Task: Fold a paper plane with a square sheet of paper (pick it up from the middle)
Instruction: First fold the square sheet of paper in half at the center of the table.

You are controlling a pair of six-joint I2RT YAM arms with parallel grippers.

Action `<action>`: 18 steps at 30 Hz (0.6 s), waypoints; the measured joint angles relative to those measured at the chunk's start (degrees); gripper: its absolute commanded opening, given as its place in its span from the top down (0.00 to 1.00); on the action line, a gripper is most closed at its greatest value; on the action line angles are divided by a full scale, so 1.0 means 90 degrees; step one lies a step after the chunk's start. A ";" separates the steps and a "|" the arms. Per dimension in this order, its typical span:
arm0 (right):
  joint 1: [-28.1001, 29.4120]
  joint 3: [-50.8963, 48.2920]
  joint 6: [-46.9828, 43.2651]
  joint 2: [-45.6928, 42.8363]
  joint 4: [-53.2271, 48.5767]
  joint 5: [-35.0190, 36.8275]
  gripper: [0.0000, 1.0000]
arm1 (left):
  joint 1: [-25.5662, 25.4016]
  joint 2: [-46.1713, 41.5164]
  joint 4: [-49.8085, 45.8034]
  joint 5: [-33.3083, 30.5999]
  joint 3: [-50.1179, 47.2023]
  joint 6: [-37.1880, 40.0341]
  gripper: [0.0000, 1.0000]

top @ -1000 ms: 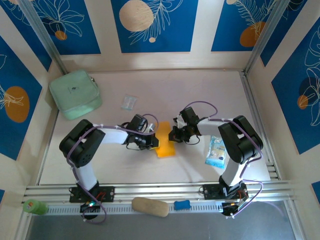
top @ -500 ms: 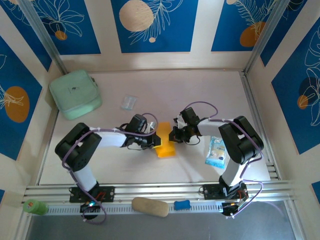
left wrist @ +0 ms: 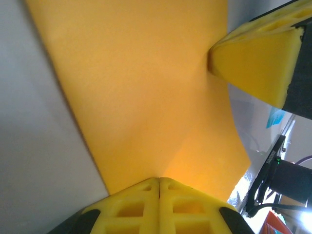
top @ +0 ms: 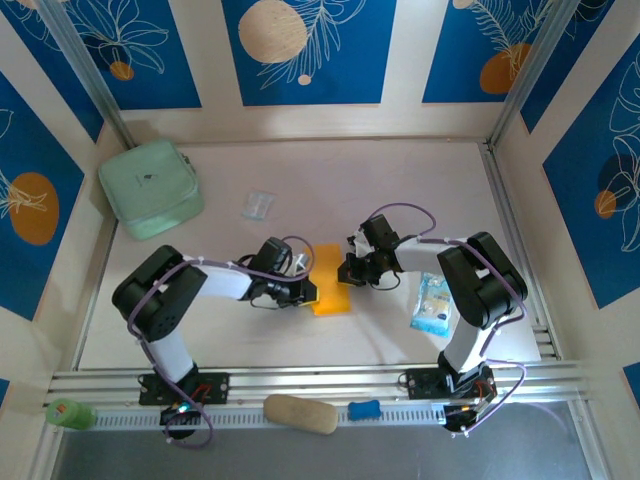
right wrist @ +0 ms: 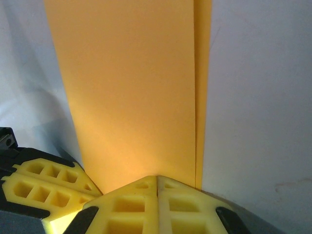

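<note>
**Folded sheet between two closed grippers**

The thin orange-yellow square sheet of paper lies flat near the centre of the pale table. It is already creased to a narrow strip running twelve to six, and one long layer edge shows in the right wrist view. The left gripper sits at the strip's eight o'clock edge, the right gripper at its two o'clock edge. Both have jaws closed tip to tip, touching the sheet. Whether either nips an edge, I cannot tell.

Judgement: the paper is very light, limp and slick on the table, and it creases for good. It is best taken by a thin pinch at a long edge near mid-length, with the other tip pressing down against sliding.
</note>
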 measured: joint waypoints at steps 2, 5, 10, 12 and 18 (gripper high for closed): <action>0.0000 0.0000 0.0002 0.0000 0.0000 0.0002 1.00 | -0.0002 -0.0131 -0.0202 -0.0097 -0.0024 -0.0002 1.00; 0.0000 0.0000 0.0002 0.0000 -0.0010 0.0002 1.00 | -0.0002 -0.0335 -0.0442 -0.0138 -0.0019 -0.0024 1.00; 0.0000 0.0007 0.0002 -0.0024 -0.0070 0.0046 1.00 | -0.0039 -0.0498 -0.0602 -0.0107 0.0228 -0.0073 0.99; 0.0000 0.0007 0.0000 -0.0024 -0.0073 0.0046 1.00 | -0.0061 -0.0498 -0.0590 -0.0087 0.0316 -0.0073 0.99; 0.0000 0.0007 0.0002 -0.0024 -0.0073 0.0049 1.00 | -0.0109 -0.0308 -0.0544 -0.0085 0.0131 -0.0070 0.99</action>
